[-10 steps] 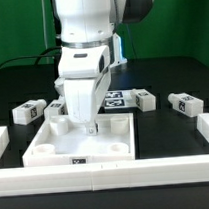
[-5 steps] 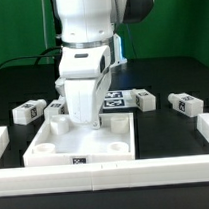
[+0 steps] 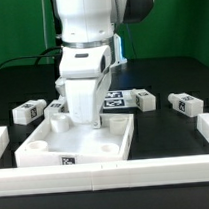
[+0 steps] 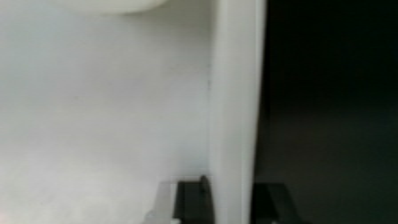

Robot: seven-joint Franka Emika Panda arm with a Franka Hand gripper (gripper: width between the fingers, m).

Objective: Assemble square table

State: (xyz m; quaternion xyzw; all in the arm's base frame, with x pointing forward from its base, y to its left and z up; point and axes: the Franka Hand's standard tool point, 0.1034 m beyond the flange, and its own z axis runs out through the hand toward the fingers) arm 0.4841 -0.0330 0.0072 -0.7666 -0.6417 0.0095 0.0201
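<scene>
The gripper (image 3: 94, 121) is clamped tight on the far raised rim (image 4: 231, 110) of the square table panel (image 3: 80, 146). The rest of the panel lies just below it, spreading toward the near side. Loose leg posts (image 3: 186, 104) lie out to either side, well apart from it.

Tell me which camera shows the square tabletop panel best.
The exterior view. It shows nearly the whole tabletop panel, with its raised rim and round corner sockets; only part of the far edge is hidden behind the arm. The wrist view gives just a blurred white stretch of the panel and one straight rim edge.
</scene>
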